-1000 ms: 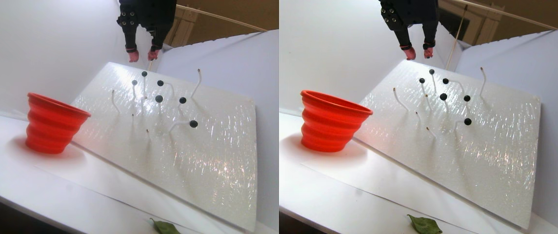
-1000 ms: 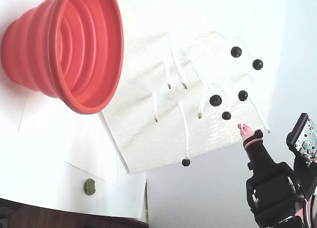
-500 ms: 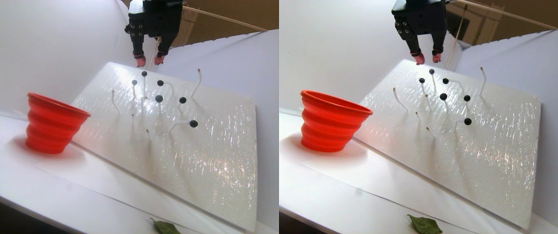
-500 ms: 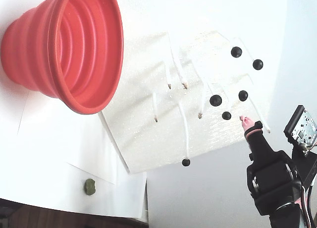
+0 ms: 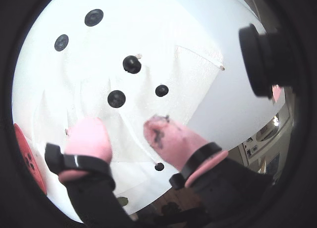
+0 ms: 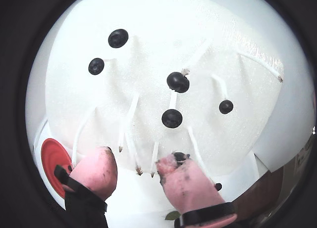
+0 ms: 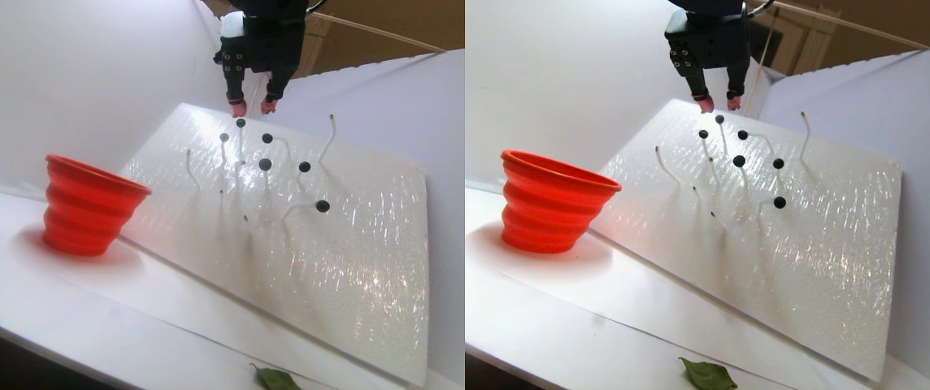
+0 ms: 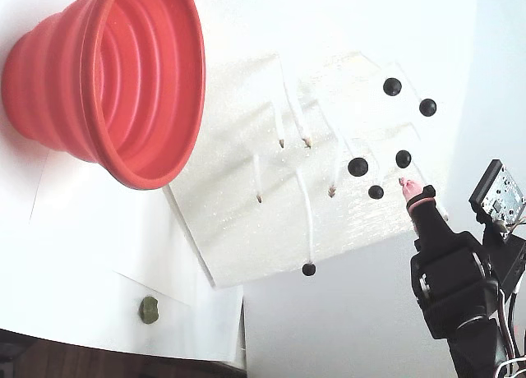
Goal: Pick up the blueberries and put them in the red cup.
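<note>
Blueberries (image 6: 172, 118) are seen mounted on thin white stalks (image 6: 128, 114) just ahead of the gripper (image 6: 136, 172), whose pink-tipped fingers (image 6: 96, 171) are spread wide and empty. The red cup (image 7: 89, 205) is set well apart, below. Being tiny, glossy and light, each berry is best pinched across its middle, gently.
</note>
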